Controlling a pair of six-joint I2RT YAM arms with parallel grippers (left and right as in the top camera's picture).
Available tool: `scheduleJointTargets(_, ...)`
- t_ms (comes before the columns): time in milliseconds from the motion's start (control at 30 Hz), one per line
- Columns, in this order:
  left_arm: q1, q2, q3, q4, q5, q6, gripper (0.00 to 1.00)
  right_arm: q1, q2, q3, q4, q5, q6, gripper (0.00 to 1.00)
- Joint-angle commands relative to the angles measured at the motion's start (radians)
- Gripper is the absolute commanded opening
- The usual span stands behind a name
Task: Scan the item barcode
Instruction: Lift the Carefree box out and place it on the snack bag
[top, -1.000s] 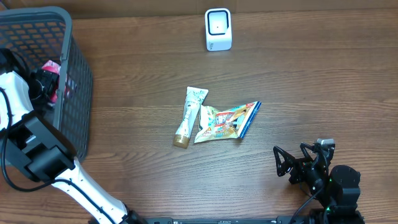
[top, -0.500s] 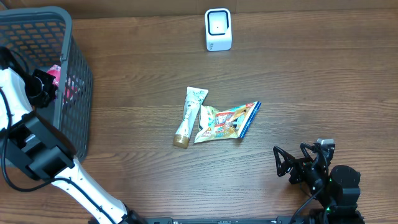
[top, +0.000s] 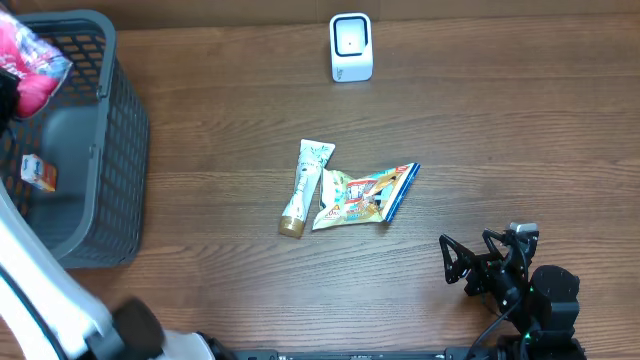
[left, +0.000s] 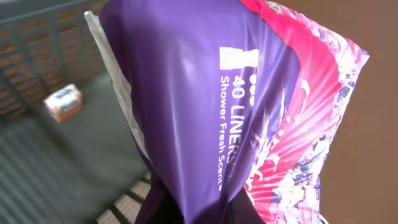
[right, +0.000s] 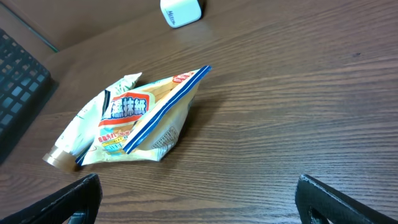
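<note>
Your left end effector (top: 8, 92) was closed tight on a glossy liner packet (left: 205, 112) and held it up above the far left corner of the dark mesh basket (top: 115, 150), at the very edge of the overhead view. Its fingers were hidden behind the packet, which filled about half of the left wrist view. One face of the packet was purple and the other bright pink with a floral print. On the purple you could read "40 LINERS" in white capitals, with "Shower Fresh Scent" in smaller letters beneath, running down the packet. I could make out no barcode on the side facing the camera. Below it, a small orange-and-white box (left: 64, 102) lay on the basket floor, its printing too blurred to read. The white scanner (top: 351, 47) stood upright at the far edge of the table (top: 500, 130), well apart from the packet. Near the middle of the table, a white-and-green tube (top: 305, 187) with a gold cap lay touching a crumpled snack pouch (top: 365, 193) with a blue edge. The pouch bore blue Chinese characters on a red and yellow panel. Your right end effector (right: 198, 190) rested low at the near right with its fingers spread wide, holding nothing.
</note>
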Motion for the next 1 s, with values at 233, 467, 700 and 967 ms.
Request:
scheduleJointTargets(233, -0.644, 0.034, -0.108, -0.142, -0.013, 0.147, 0.04, 0.004, -0.005, -0.003, -0.018, 0.007, 0.0, 1.0)
scheduleJointTargets(467, -0.931, 0.285, -0.251, -0.082, -0.083, 0.146, 0.04, 0.004, -0.005, -0.003, -0.018, 0.007, 0.0, 1.0)
scheduleJointTargets(700, -1.075, 0.525, -0.251, 0.014, -0.071, 0.102, 0.04, 0.004, -0.005, -0.003, -0.018, 0.007, 0.0, 1.0)
scheduleJointTargets(967, -1.172, 0.621, -0.251, 0.066, 0.055, 0.09, 0.04, 0.004, -0.005, -0.003, -0.018, 0.007, 0.0, 1.0)
